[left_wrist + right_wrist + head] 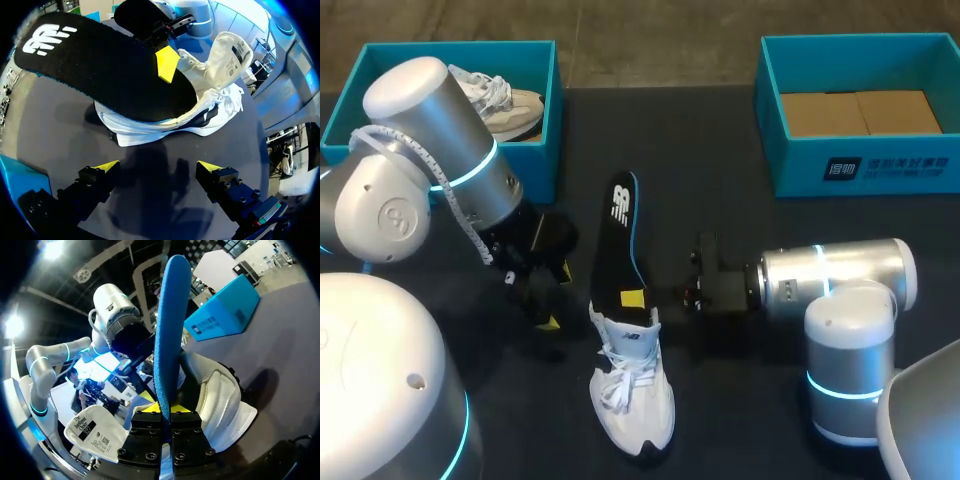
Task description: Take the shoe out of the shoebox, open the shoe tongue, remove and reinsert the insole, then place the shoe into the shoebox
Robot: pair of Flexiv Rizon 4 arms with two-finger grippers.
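A white shoe lies on the black table, toe toward the front edge, its tongue folded open. A black insole with a blue underside stands out of the shoe's opening, pointing to the back of the table. My right gripper is shut on the insole's lower end, just above the shoe's heel; its fingers pinch it from both sides. My left gripper is open just left of the shoe, holding nothing; in the head view this left gripper sits beside the insole.
A teal shoebox at the back left holds a second shoe. Another teal shoebox at the back right has a cardboard bottom. My left arm's elbow overhangs the left box.
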